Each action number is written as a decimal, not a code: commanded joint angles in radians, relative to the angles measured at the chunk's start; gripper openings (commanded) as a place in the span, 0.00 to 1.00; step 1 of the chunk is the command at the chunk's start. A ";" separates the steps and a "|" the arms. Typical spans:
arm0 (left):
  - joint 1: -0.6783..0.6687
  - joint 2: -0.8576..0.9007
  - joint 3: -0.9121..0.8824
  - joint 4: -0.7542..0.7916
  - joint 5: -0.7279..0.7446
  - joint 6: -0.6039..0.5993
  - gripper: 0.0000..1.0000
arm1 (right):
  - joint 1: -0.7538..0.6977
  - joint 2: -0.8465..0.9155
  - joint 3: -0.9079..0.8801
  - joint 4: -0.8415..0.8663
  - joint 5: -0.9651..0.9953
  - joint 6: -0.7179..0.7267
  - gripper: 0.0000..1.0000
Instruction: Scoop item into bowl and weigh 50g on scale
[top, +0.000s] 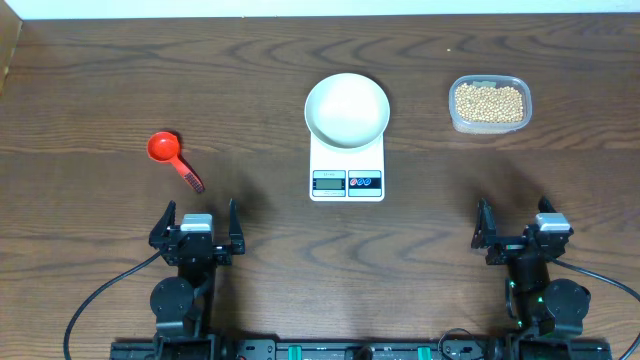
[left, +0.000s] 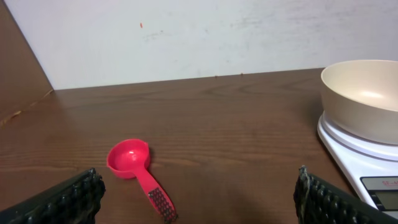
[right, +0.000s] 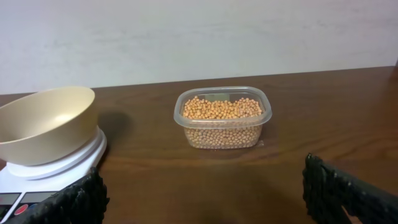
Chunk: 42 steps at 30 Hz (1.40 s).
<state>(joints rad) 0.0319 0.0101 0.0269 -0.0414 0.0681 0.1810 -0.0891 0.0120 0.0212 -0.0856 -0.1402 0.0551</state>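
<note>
The white bowl (top: 346, 108) stands empty on the white scale (top: 346, 172) at the table's middle; both show in the left wrist view (left: 364, 99) (left: 360, 158) and the right wrist view (right: 46, 124) (right: 56, 168). The beige beans (top: 489, 102) fill a clear plastic tub (top: 455, 118) at the back right, also in the right wrist view (right: 222, 121). A red scoop (top: 170, 155) lies at the left, also in the left wrist view (left: 138, 171). My left gripper (top: 198, 228) (left: 199, 202) is open and empty near the front edge. My right gripper (top: 515, 228) (right: 205, 199) is open and empty at the front right.
The dark wooden table (top: 250, 70) runs back to a pale wall (left: 186, 31). A raised wooden edge stands at the far left (left: 18, 81).
</note>
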 joint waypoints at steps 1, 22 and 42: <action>0.002 -0.006 -0.023 -0.024 -0.008 0.002 1.00 | 0.006 -0.006 -0.006 0.000 0.007 -0.005 0.99; 0.002 -0.006 -0.023 -0.024 -0.008 0.002 1.00 | 0.006 -0.006 -0.006 0.000 0.007 -0.005 0.99; 0.002 -0.006 -0.008 0.120 -0.008 -0.026 1.00 | 0.006 -0.006 -0.006 0.000 0.007 -0.005 0.99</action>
<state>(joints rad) 0.0319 0.0101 0.0166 0.0525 0.0685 0.1783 -0.0891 0.0120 0.0212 -0.0856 -0.1406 0.0551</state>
